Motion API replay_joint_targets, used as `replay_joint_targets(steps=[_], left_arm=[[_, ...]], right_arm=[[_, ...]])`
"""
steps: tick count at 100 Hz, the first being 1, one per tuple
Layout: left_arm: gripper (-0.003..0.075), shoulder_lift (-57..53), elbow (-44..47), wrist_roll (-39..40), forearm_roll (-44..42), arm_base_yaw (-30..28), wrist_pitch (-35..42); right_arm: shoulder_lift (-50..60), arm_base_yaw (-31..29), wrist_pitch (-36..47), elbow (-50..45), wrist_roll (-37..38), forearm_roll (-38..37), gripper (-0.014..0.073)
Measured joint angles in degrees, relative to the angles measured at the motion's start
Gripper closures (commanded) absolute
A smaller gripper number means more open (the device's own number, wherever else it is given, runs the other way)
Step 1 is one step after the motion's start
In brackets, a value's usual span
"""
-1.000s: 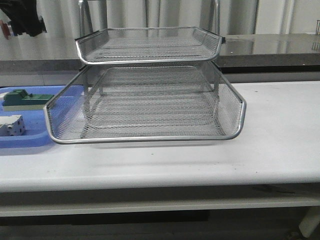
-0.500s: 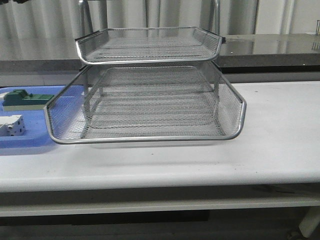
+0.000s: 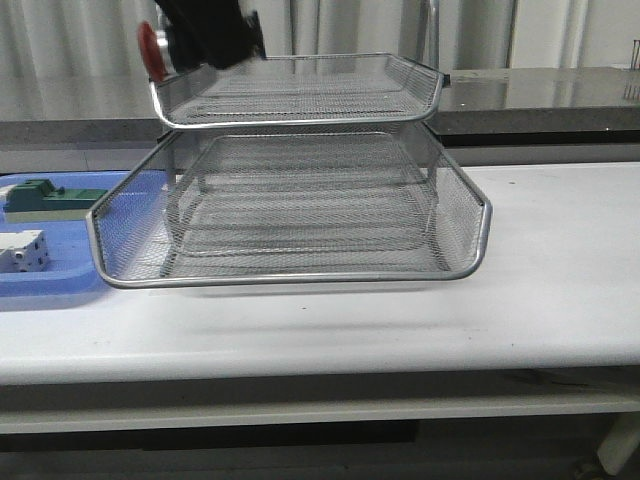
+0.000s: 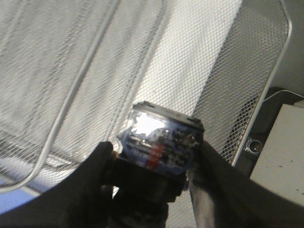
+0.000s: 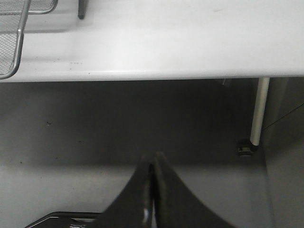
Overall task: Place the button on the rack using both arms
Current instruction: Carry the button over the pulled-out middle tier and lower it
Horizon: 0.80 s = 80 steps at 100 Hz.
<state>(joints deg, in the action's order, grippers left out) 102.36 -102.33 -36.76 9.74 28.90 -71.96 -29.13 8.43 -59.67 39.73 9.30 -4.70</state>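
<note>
left wrist view: left gripper (image 4: 154, 178) clamps button (image 4: 161, 142) above rack (image 4: 247, 71).

1 button (image 3: 150, 48) | 1 rack (image 3: 290, 270) | 1 blue tray (image 3: 60, 282) | 1 green part (image 3: 50, 197) | 1 white part (image 3: 22, 250)

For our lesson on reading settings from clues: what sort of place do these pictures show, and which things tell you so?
Probably a robotics lab or test bench, not an office. A plain white worktable holds a wire-mesh rack and a blue tray of small electrical parts, while the left gripper carries a push-button switch over the rack.
</note>
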Motion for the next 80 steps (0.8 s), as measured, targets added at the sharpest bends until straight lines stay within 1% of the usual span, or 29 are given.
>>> replay_joint_targets(steps=[19, 36, 45, 50, 55, 60, 62, 67, 72, 80], left_arm=[[0.0710, 5.9, 0.2, 0.0, -0.4, 3.4, 0.7], [0.0708, 9.7, 0.2, 0.0, -0.5, 3.9, 3.1], [0.0685, 11.0, 0.2, 0.0, -0.6, 3.9, 3.5], [0.0645, 11.6, 0.2, 0.0, -0.6, 3.9, 3.6], [0.0584, 12.0, 0.2, 0.0, -0.6, 3.9, 3.6], [0.0493, 12.3, 0.2, 0.0, -0.6, 3.9, 3.8], [0.0468, 12.6, 0.2, 0.0, -0.6, 3.9, 3.8], [0.0366, 12.8, 0.2, 0.0, -0.6, 3.9, 3.8], [0.0292, 12.8, 0.2, 0.0, -0.6, 3.9, 3.8], [0.0218, 12.8, 0.2, 0.0, -0.6, 3.9, 3.8]], right_arm=[[0.0, 0.0, 0.0, 0.0, 0.0, 0.0, 0.0661], [0.0, 0.0, 0.0, 0.0, 0.0, 0.0, 0.0661], [0.0, 0.0, 0.0, 0.0, 0.0, 0.0, 0.0661], [0.0, 0.0, 0.0, 0.0, 0.0, 0.0, 0.0661], [0.0, 0.0, 0.0, 0.0, 0.0, 0.0, 0.0661], [0.0, 0.0, 0.0, 0.0, 0.0, 0.0, 0.0661], [0.0, 0.0, 0.0, 0.0, 0.0, 0.0, 0.0661], [0.0, 0.0, 0.0, 0.0, 0.0, 0.0, 0.0661], [0.0, 0.0, 0.0, 0.0, 0.0, 0.0, 0.0661], [0.0, 0.0, 0.0, 0.0, 0.0, 0.0, 0.0661]])
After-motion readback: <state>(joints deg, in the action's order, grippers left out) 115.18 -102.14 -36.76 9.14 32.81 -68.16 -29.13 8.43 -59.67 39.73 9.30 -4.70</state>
